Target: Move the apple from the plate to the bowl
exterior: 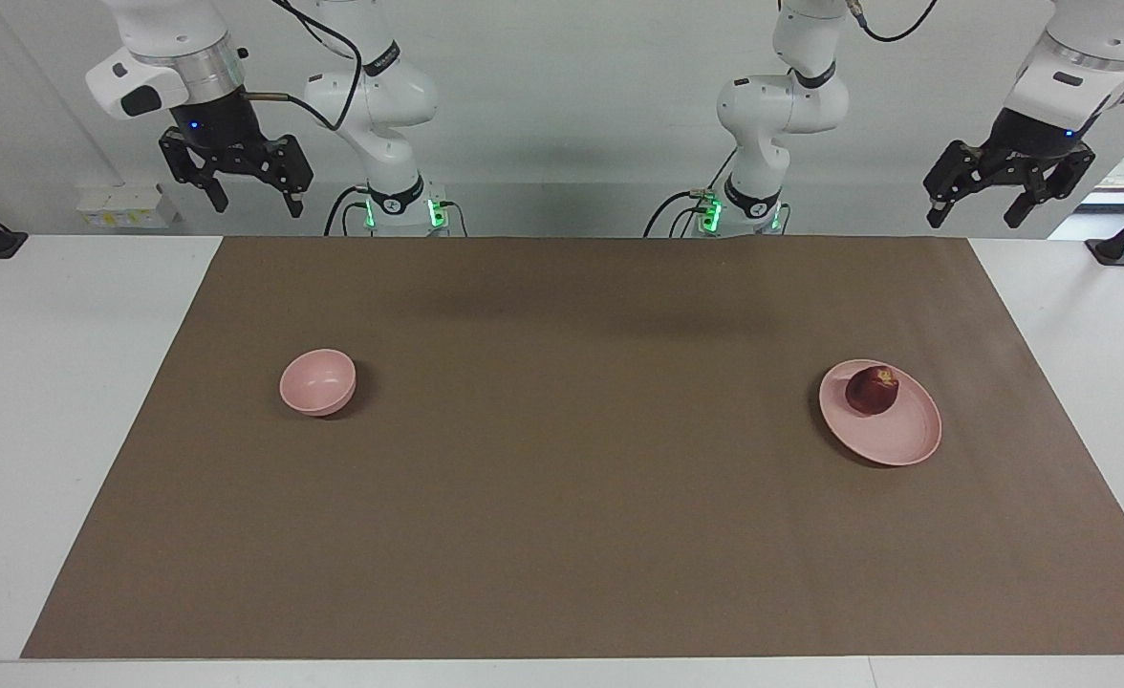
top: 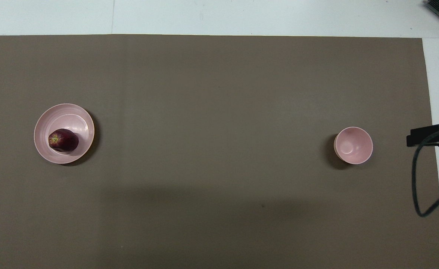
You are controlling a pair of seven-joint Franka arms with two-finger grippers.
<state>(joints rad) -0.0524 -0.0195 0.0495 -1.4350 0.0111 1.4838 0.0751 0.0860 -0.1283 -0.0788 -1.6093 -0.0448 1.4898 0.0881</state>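
A dark red apple point(exterior: 872, 390) point(top: 63, 140) lies on the pale pink plate point(exterior: 897, 440) point(top: 66, 112), on the part of it nearer to the robots, toward the left arm's end of the brown mat. The small deep pink bowl point(exterior: 318, 382) point(top: 353, 145) stands with nothing in it toward the right arm's end. My left gripper point(exterior: 973, 216) hangs high in the air over its own end of the table, open and holding nothing. My right gripper point(exterior: 254, 204) waits high at its own end, also open and holding nothing.
A brown mat point(exterior: 562, 497) covers most of the white table point(exterior: 65, 401). Both arm bases point(exterior: 398, 205) stand at the mat's edge. A black cable point(top: 419, 183) loops down by the right gripper's tip. Black clamps point(exterior: 1112, 248) sit at the table's corners.
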